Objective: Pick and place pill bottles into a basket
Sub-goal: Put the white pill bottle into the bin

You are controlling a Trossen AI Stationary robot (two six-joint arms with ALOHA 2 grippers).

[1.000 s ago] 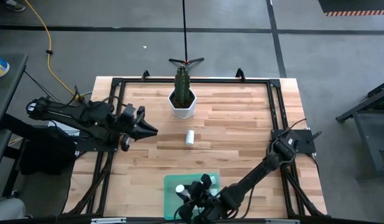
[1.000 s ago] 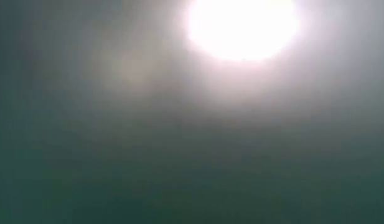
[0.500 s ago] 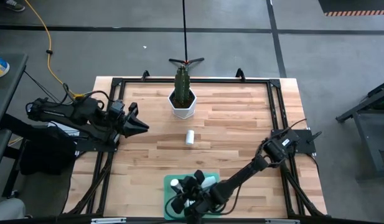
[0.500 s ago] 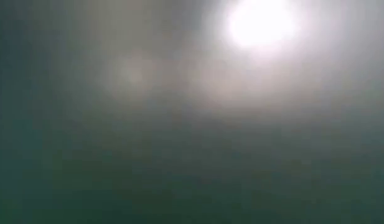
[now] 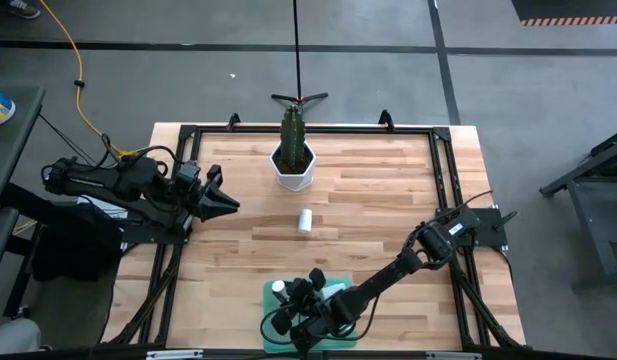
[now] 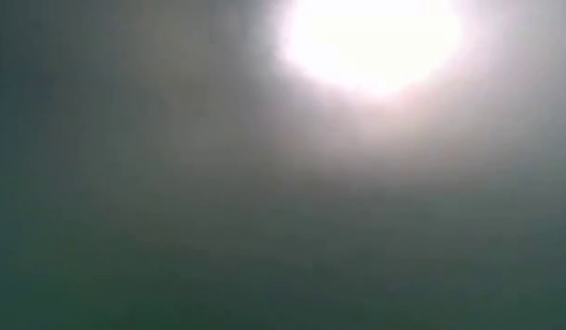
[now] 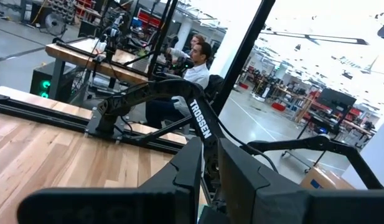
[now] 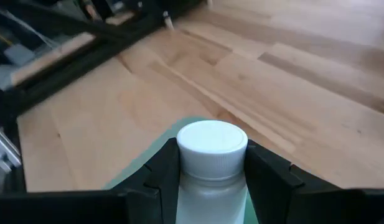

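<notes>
We find the right gripper (image 5: 285,306) low in the lower centre of the high view, over the basket (image 5: 333,292), a shallow translucent green tray at the table's (image 5: 388,190) near edge. Its fingers (image 8: 160,171) are clamped on a pill bottle (image 8: 211,155): plain white, cylindrical, with a ribbed white cap, seen upright between the pads in the right wrist view. A second pill bottle (image 5: 305,220) lies on its side on the bare wood at mid-frame, just below the white hexagonal plant pot (image 5: 294,166). The left gripper (image 5: 228,204) waits at the left edge of the table, fingers (image 7: 185,174) together and holding nothing. The low view shows only glare.
</notes>
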